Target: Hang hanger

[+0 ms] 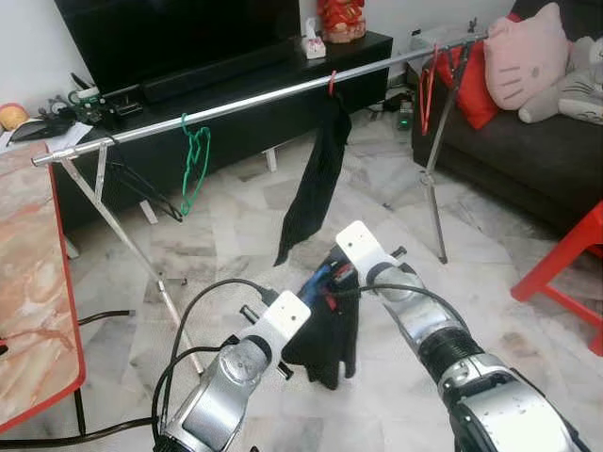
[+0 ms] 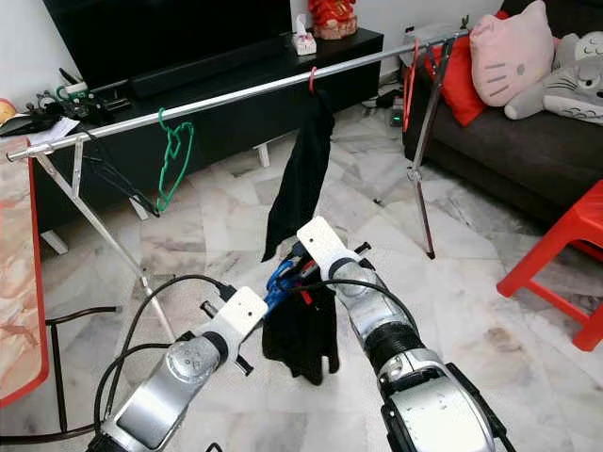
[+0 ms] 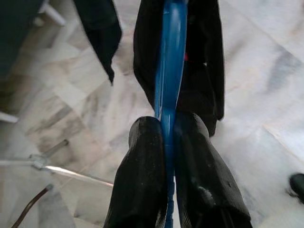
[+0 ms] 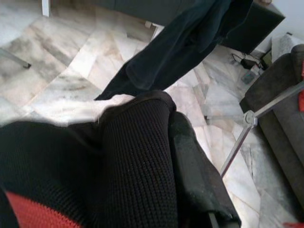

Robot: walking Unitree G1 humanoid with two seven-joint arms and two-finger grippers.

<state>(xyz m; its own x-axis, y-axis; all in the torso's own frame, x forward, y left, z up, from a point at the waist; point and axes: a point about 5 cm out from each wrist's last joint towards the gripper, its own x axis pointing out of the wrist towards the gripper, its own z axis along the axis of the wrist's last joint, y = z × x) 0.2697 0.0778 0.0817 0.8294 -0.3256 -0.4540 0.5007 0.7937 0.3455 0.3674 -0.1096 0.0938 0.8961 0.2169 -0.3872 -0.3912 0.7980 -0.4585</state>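
A blue hanger (image 1: 316,280) carries a black knitted garment (image 1: 325,339) with a red stripe, held low over the floor in front of me. My left gripper (image 3: 164,137) is shut on the blue hanger's bar (image 3: 168,71). My right gripper (image 4: 166,118) is shut on the black garment, whose cloth drapes over one of its fingers (image 4: 194,166). Beyond them a silver clothes rail (image 1: 254,99) runs across the room. On it hang a green hanger (image 1: 195,160), a red hanger with a long black cloth (image 1: 316,179), and a bare red hanger (image 1: 429,85).
The rail's legs (image 1: 433,188) stand on the marble floor. A dark TV cabinet (image 1: 283,118) is behind the rail and a dark sofa (image 1: 528,160) with cushions is at the right. A red stool (image 1: 565,273) stands at the right, and a red-rimmed marble table (image 1: 33,282) at the left.
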